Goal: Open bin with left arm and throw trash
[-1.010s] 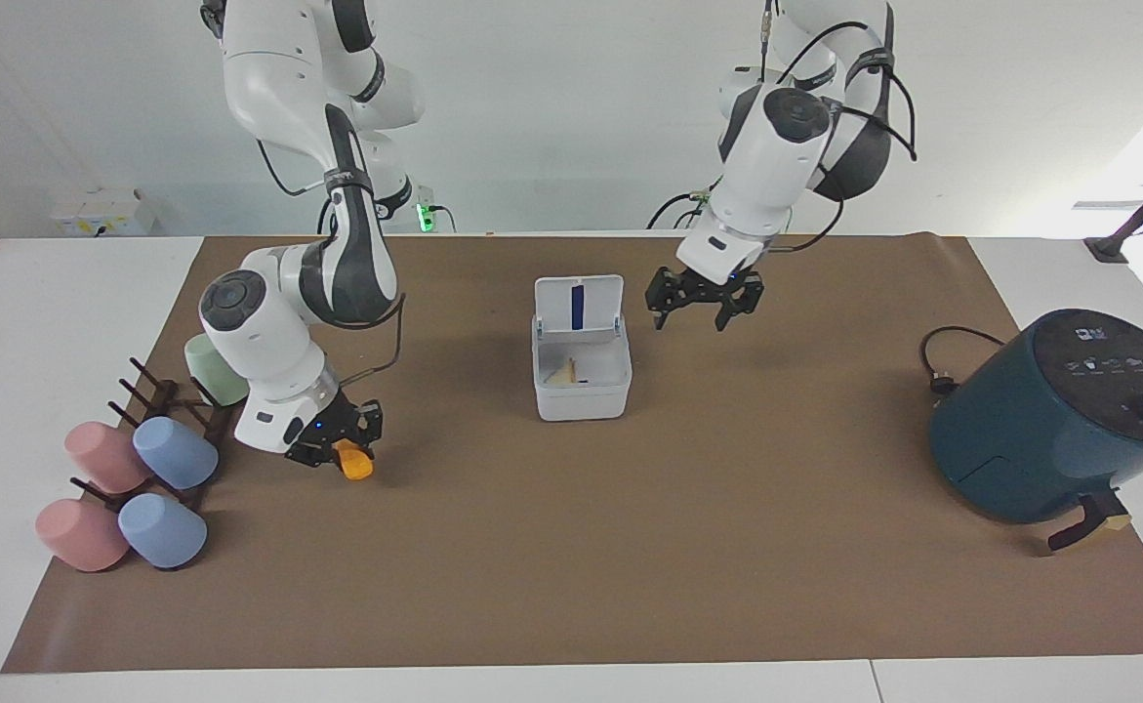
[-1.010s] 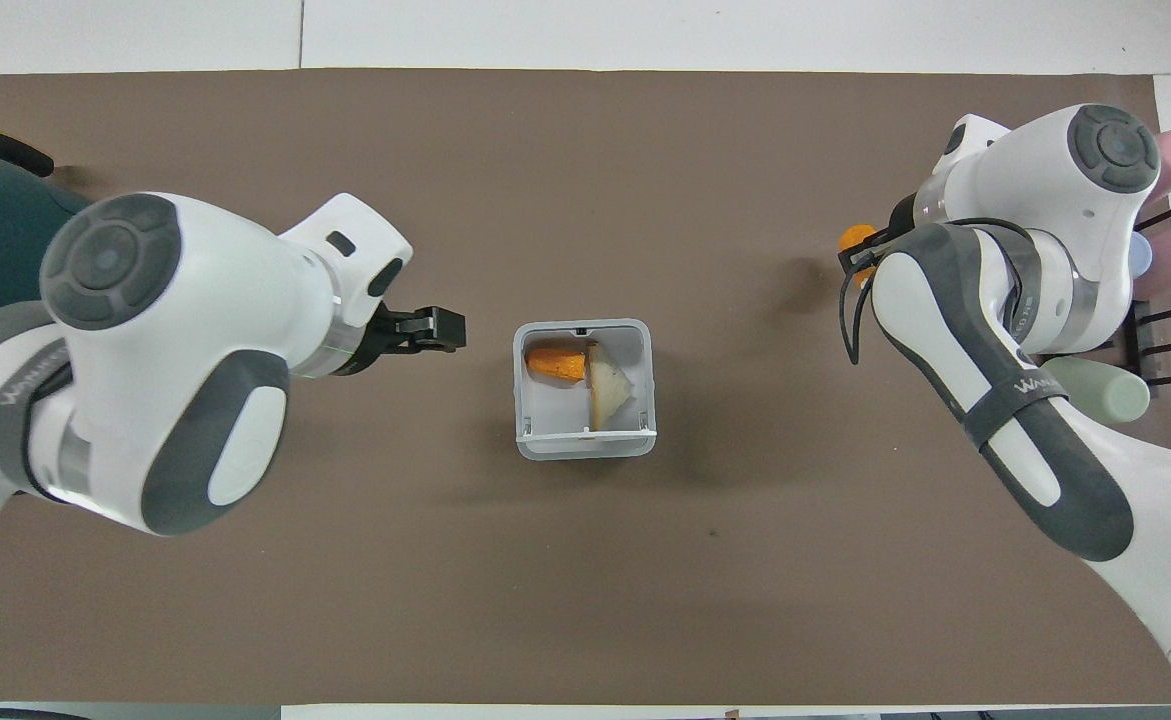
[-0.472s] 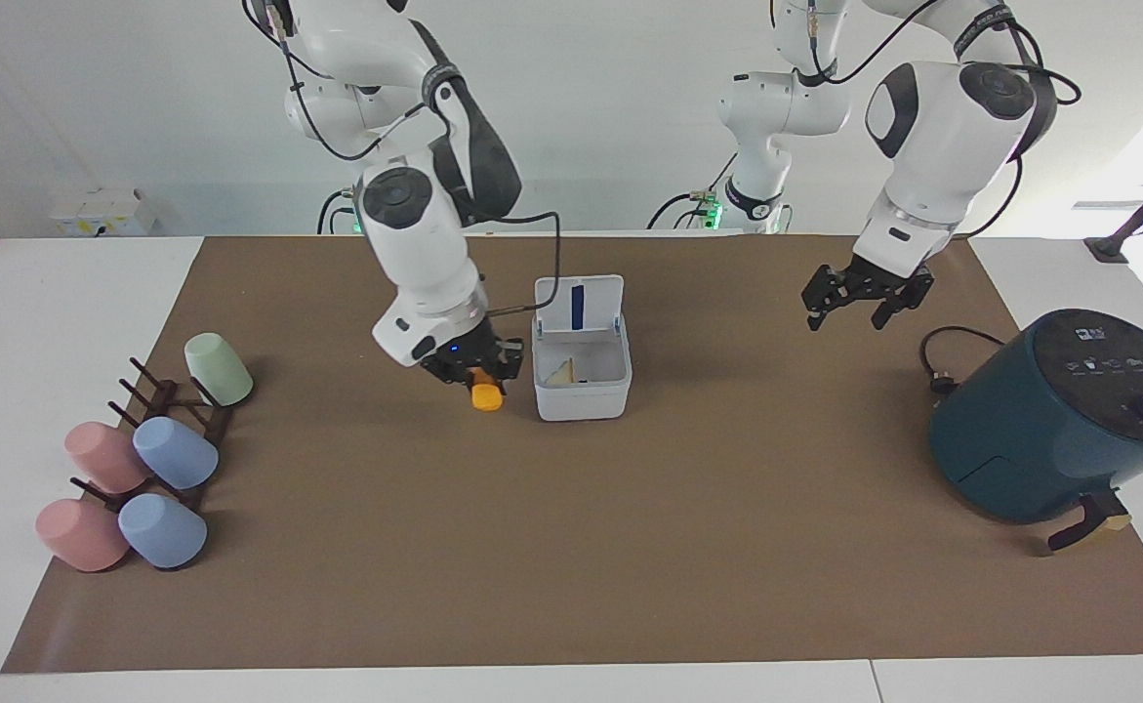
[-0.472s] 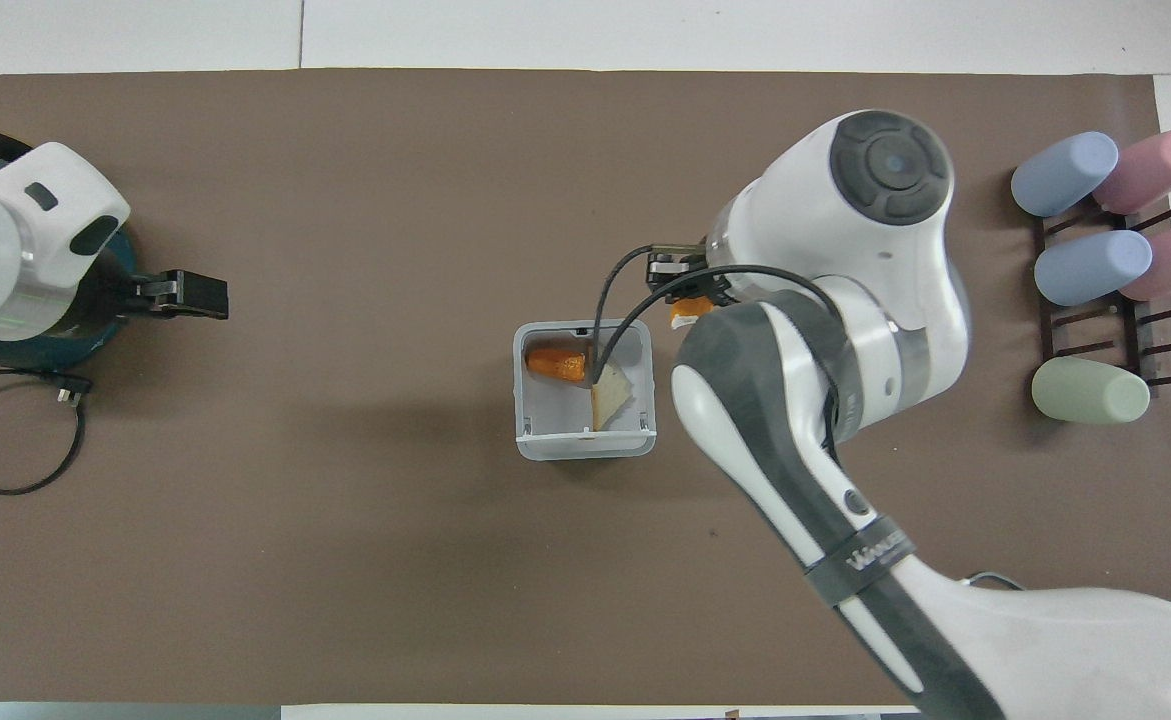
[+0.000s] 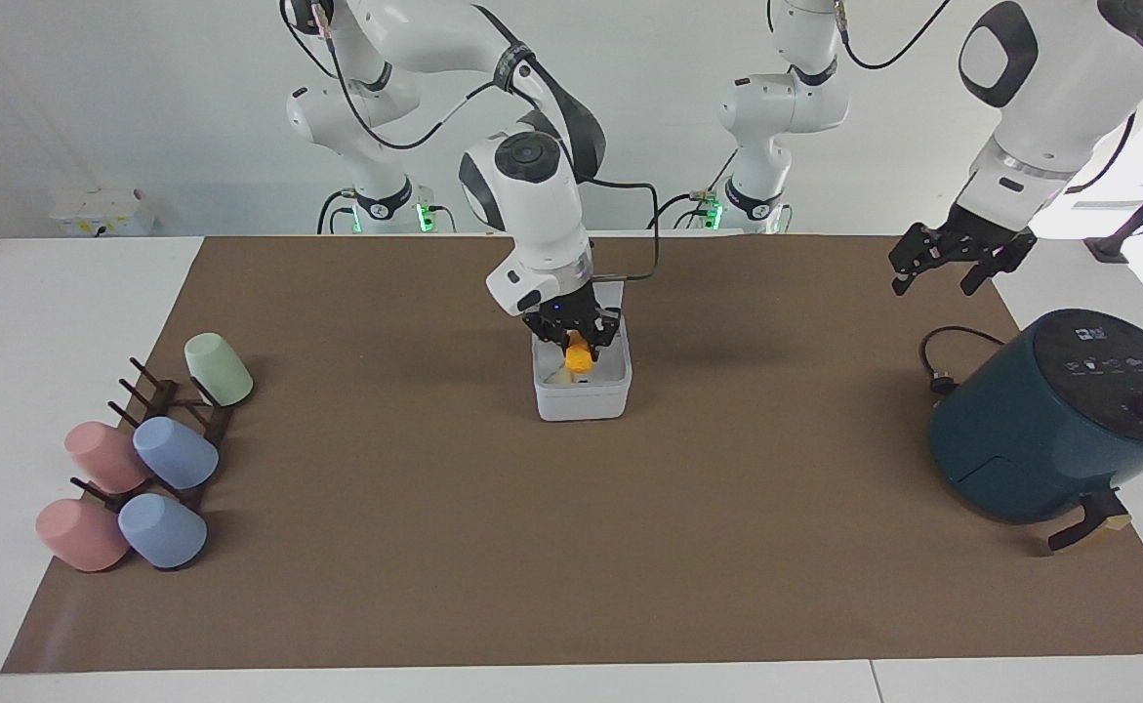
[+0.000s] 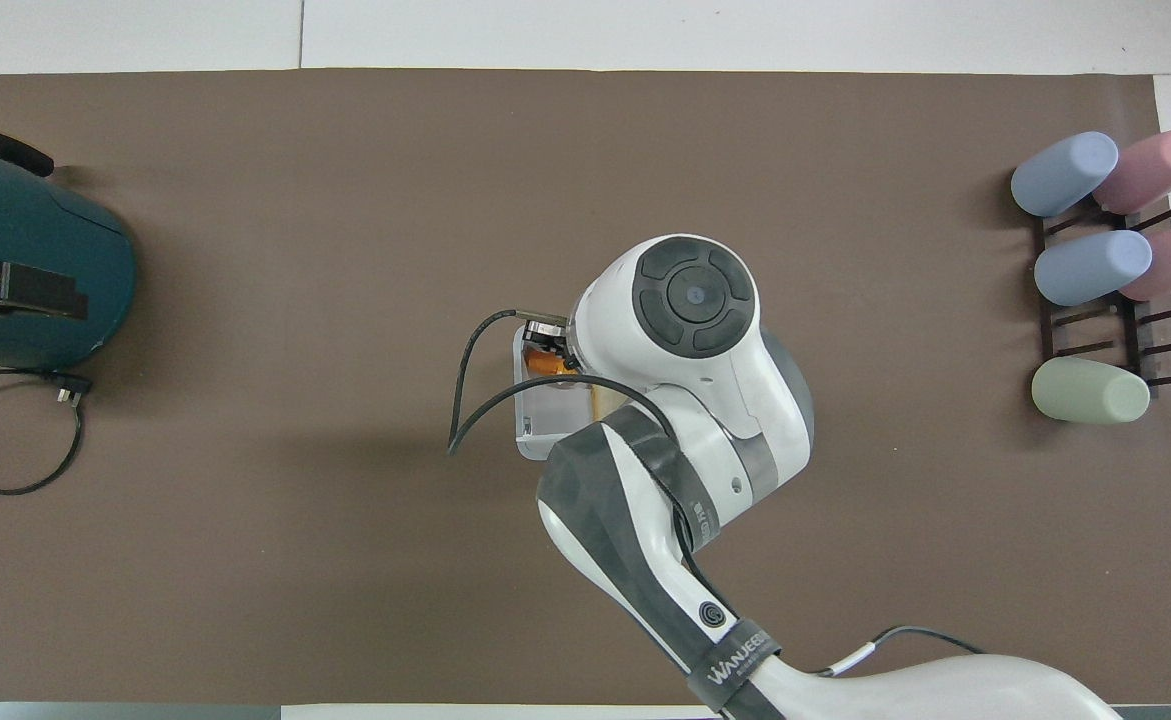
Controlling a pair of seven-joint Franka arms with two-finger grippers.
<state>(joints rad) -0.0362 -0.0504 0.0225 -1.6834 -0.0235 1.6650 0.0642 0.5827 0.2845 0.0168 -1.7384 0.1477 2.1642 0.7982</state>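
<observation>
The white bin (image 5: 581, 398) stands at the middle of the brown mat. My right gripper (image 5: 575, 337) is over its open top, shut on an orange chunk (image 5: 579, 357) that hangs just above the inside. A pale cream wedge (image 5: 558, 376) lies in the bin. The raised lid is hidden by the gripper. In the overhead view the right arm covers most of the bin (image 6: 529, 425); some orange (image 6: 545, 362) shows at its edge. My left gripper (image 5: 957, 262) is open and empty, up in the air over the mat's edge beside the teal appliance; overhead it (image 6: 5, 290) shows over that appliance.
A large dark teal round appliance (image 5: 1059, 415) with a black cord (image 5: 940, 376) stands at the left arm's end. A dark rack with several pastel cups (image 5: 176, 452) lies at the right arm's end; it also shows in the overhead view (image 6: 1095, 270).
My right gripper has carried the orange chunk from beside the cup rack to over the open bin. My left gripper has drawn away from the bin toward the teal appliance and risen.
</observation>
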